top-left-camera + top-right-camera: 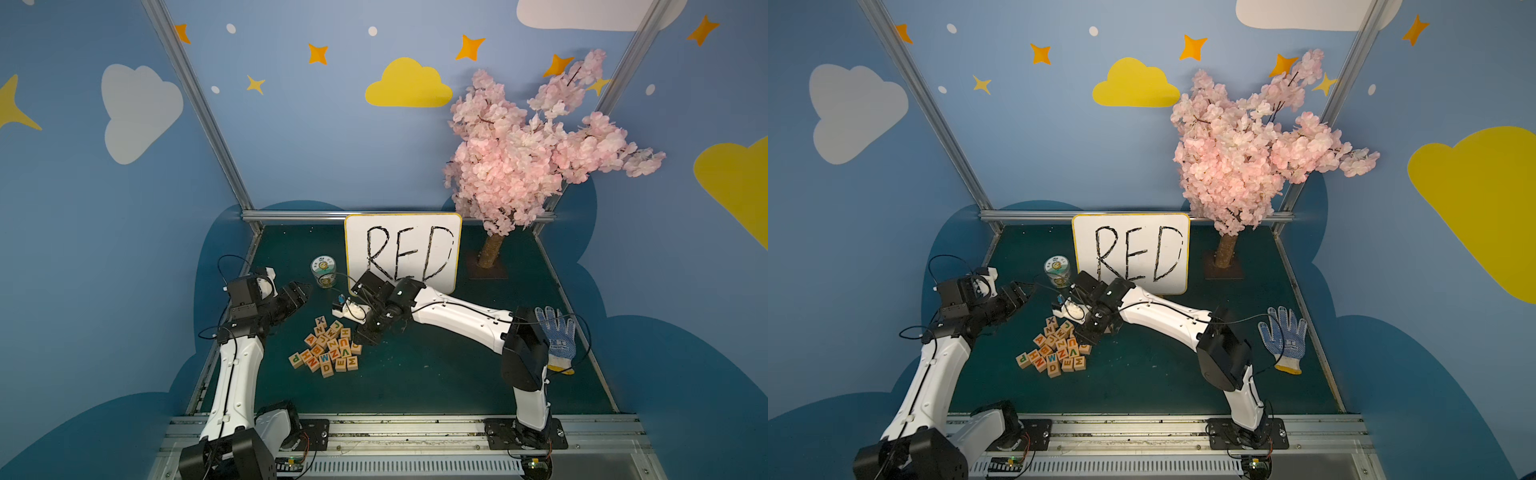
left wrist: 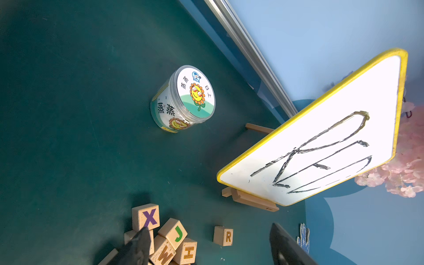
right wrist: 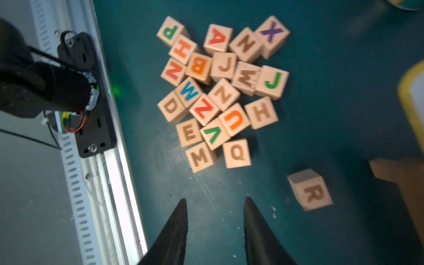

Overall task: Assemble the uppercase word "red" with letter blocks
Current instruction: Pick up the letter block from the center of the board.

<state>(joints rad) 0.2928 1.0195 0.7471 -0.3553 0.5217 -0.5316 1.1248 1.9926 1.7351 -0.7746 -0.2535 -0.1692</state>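
Right tool closest to lens in right wrist view: black fingertips parted, nothing between them, poised over bare green surface. Just beside it, R block, alone, well clear of the heap. Same R block in left wrist view, near the foot of the wooden easel. Hidden under the right wrist in both top views.

Heap of letter blocks tight and unsorted. E block on the heap's edge, touching M and green V. D block next along the same edge, against blue W. Both readable in a top view too: E, D.

Left tool raised by the labelled jar, jaws apart, empty.

Whiteboard with handwritten RED behind. Dotted glove far off by the right arm.

Judged step: R laid out as first letter, E to fetch next. Next move calls for reaching back to the heap edge and straddling E on its free sides without dragging M or V. Then setting it touching R in reading order, D after.
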